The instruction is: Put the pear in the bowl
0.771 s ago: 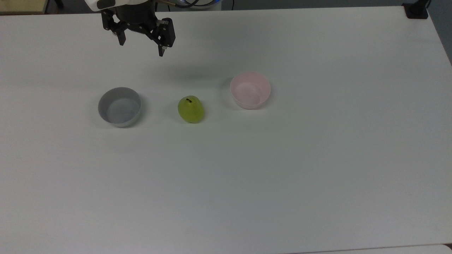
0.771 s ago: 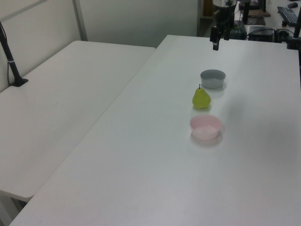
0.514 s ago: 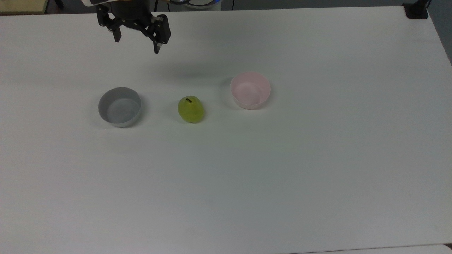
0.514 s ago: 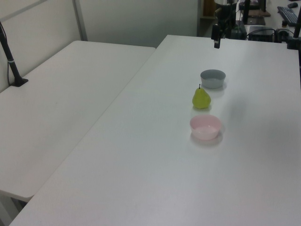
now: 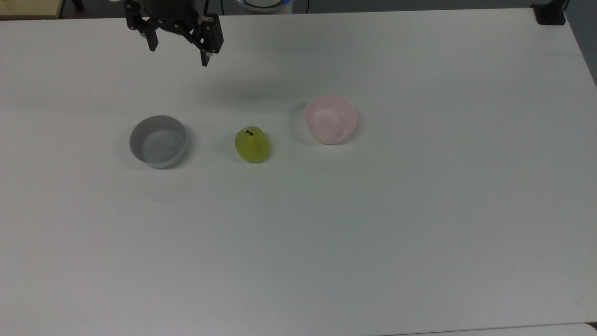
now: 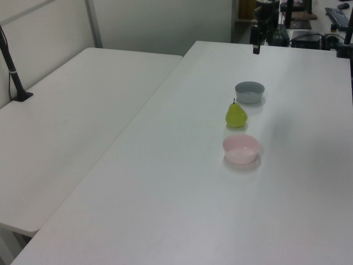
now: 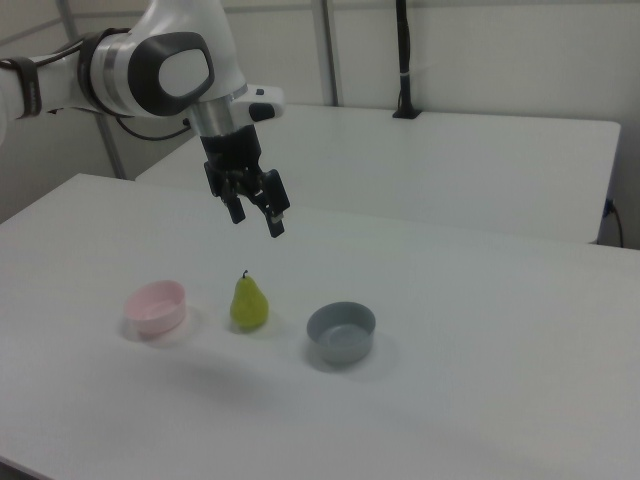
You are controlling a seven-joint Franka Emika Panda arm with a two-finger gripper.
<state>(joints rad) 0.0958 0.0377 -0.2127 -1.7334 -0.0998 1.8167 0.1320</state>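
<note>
Three things on the table (image 5: 419, 233): we see the pear, the bowl and a grey bowl in one row.
Pear (image 5: 252, 144) (image 6: 236, 115) (image 7: 249, 302): we find it standing upright on the table, stem up, between the two bowls and touching neither; it sits where it sat 0.8 s ago.
Bowl (image 5: 330, 119) (image 6: 241, 149) (image 7: 156, 306): we see the pale pink one on the top view's right of the pear, mouth up and with nothing in it, unmoved.
Grey bowl (image 5: 158, 141) (image 6: 250, 91) (image 7: 341, 332): we see it on the top view's left of the pear, likewise unmoved.
Gripper (image 5: 178, 55) (image 6: 256, 48) (image 7: 257, 220): we see its two fingers spread apart and holding nothing, hanging in the air above the table, well apart from the pear.
Change: we note that the gripper has drifted toward the top view's upper edge since 0.8 s ago, a little farther from the pear, with its fingers as wide as before.
Arm (image 7: 150, 70): we see its white body reach in from the right view's left.
</note>
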